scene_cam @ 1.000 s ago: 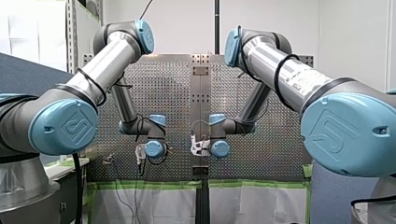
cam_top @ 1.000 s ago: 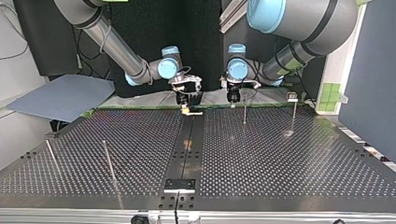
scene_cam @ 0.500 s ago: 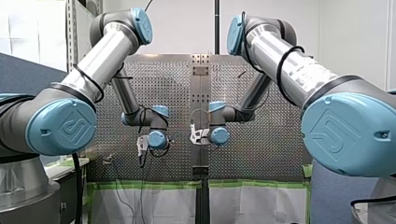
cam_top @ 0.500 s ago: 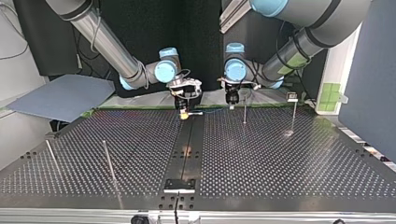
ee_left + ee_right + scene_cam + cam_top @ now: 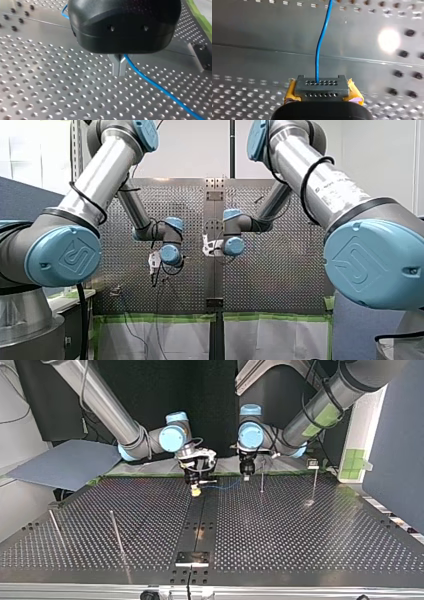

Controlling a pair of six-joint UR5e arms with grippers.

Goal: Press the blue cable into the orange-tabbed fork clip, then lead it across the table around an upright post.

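- The blue cable [image 5: 226, 487] is strung low over the desk [image 5: 300, 540], between both pincers.
- My right pincer [image 5: 322, 87] holds a dark block that it runs out of; my left pincer [image 5: 119, 67] is pressed together on the cable.
- The fork clip cannot be made out. The pressing-in step is judged pending: the cable must be carried over the clip and lowered.

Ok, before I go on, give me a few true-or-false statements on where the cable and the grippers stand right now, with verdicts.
1. My left gripper is shut on the blue cable. True.
2. My right gripper hangs open and empty. False: it holds a dark block, and the blue cable runs out of that block.
3. The blue cable is already led around an upright post. False: in the top view it only spans the gap between the two grippers and goes around no post.
4. In the top view a post stands close beside my left gripper. True.
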